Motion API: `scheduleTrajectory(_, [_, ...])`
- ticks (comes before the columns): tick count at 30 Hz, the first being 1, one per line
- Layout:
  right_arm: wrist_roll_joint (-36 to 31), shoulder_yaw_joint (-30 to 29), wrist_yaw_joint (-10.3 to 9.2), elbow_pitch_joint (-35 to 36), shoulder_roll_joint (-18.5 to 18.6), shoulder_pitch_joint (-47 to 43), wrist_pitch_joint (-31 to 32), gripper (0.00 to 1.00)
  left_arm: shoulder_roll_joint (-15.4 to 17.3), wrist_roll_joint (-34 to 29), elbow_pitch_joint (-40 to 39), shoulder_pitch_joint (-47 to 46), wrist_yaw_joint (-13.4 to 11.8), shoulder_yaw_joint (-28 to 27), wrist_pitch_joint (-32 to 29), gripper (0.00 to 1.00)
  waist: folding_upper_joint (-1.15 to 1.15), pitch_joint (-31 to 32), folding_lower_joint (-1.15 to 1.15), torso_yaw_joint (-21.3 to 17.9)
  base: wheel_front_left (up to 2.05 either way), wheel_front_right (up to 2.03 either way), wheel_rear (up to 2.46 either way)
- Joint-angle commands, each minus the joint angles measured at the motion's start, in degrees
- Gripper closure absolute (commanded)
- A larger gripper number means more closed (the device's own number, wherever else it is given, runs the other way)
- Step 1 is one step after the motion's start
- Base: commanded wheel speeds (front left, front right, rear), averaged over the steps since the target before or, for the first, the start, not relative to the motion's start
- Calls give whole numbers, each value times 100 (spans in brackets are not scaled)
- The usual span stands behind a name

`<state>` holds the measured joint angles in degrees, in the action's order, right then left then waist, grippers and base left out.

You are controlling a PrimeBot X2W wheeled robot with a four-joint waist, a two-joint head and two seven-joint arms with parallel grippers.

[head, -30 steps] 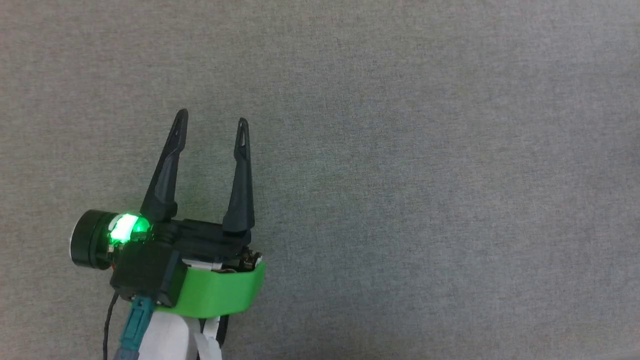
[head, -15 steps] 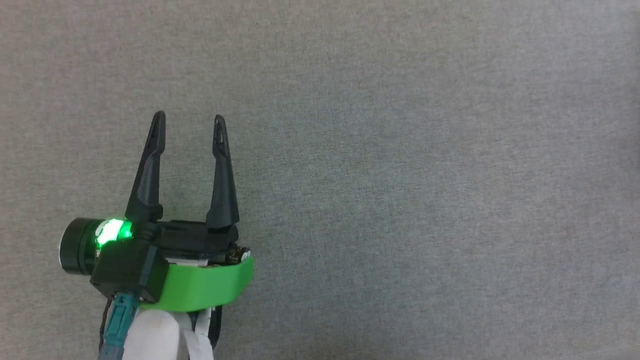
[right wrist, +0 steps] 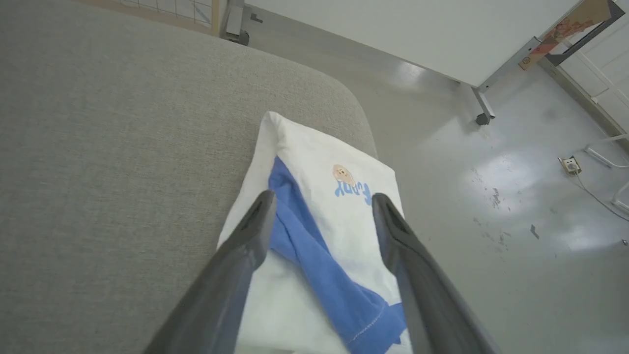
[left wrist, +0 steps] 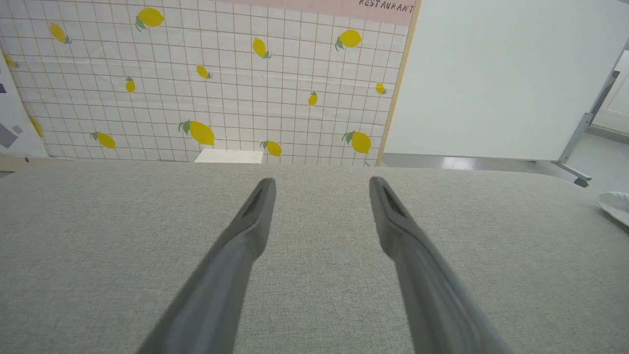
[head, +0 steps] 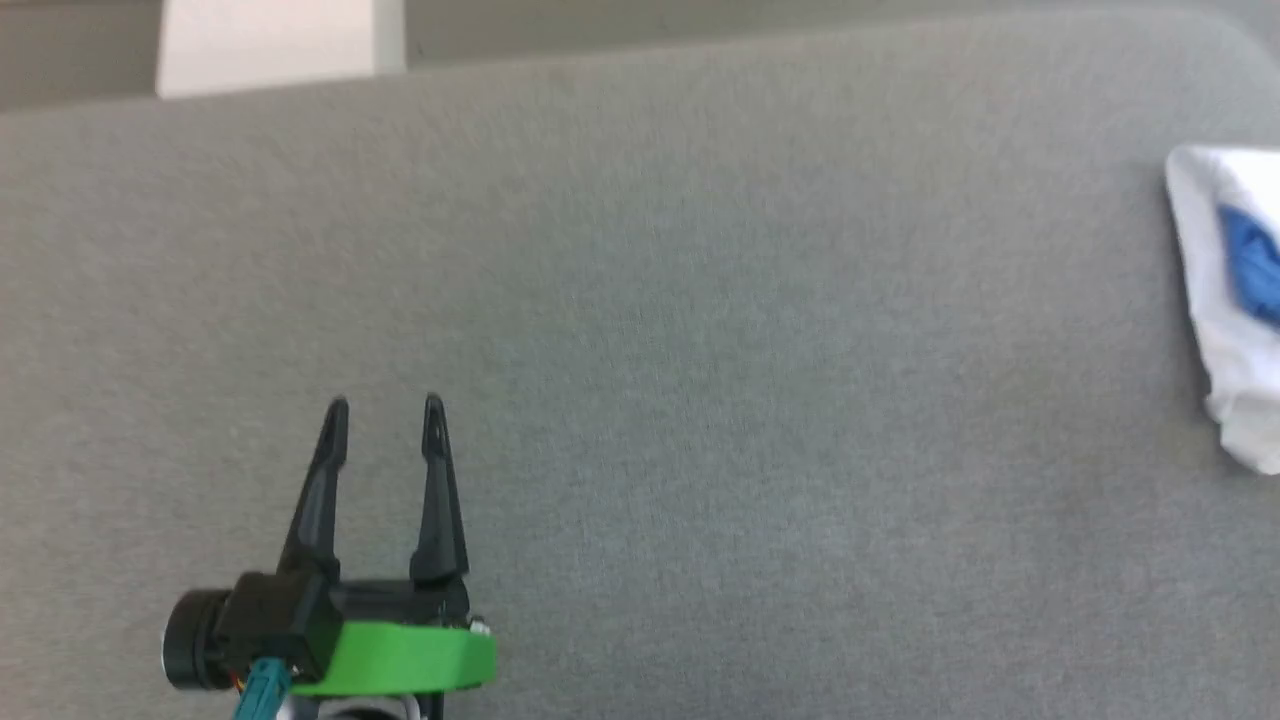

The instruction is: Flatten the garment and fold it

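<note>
The garment (right wrist: 324, 216), a white shirt with a blue sleeve laid across it, lies folded near the grey surface's rounded right corner; its edge appears at the right border of the head view (head: 1225, 300) and far right in the left wrist view (left wrist: 616, 204). My right gripper (right wrist: 320, 199) hangs open above it, fingers spread to either side of the blue sleeve, holding nothing. My left gripper (head: 382, 410) is open over bare grey fabric at the lower left, far from the garment; its fingers (left wrist: 255, 216) are spread apart.
The grey fabric surface (head: 700, 400) spreads wide between the left gripper and the garment. Its far edge meets a lemon-print tiled wall (left wrist: 196, 78) and a white panel (left wrist: 491, 73). Past the right corner lies glossy floor (right wrist: 516, 206) with a stand's foot (right wrist: 484, 115).
The head view has shifted, bringing the surface's far edge and the garment into sight. The left gripper sits lower in it, still open.
</note>
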<state>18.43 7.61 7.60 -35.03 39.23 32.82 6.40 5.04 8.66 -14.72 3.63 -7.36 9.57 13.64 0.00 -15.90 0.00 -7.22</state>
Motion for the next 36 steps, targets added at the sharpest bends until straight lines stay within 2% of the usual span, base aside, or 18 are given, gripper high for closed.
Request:
scheduleTrajectory(1, [56,-64,-11,212,-142,-212,-76,0,25,36,15,110,12,-25,-25,0,0,863,0,170,0,0,0])
scheduleTrajectory(7, [-68,-592,-11,1475,-845,-1195,-90,0,116,140,69,388,63,-24,-117,0,0,1294,0,338,0,0,0])
scheduleTrajectory(14, [-908,-1345,-11,3459,-2018,-2557,213,0,147,106,189,586,-1,-6,-84,0,0,1566,0,597,0,0,0])
scheduleTrajectory(20, [-1569,-1554,-11,4557,-2937,-3479,315,0,164,45,409,648,2,102,-55,0,0,1611,0,766,0,0,0])
scheduleTrajectory(27, [-2111,-1607,-11,4941,-3493,-4192,23,0,143,44,791,741,31,239,4,0,0,1648,0,923,0,0,0])
scheduleTrajectory(32, [-2242,-1670,-11,4797,-3620,-4572,-242,0,90,101,1027,811,23,290,55,0,0,1675,0,979,0,0,0])
scheduleTrajectory(35, [-2036,-1673,-11,4672,-3631,-4692,-346,0,73,103,1103,826,14,300,86,0,0,1695,0,991,0,0,0])
scheduleTrajectory(36, [-1986,-1667,-11,4636,-3632,-4706,-370,100,77,88,1123,829,11,305,92,100,0,1702,0,993,0,0,0])
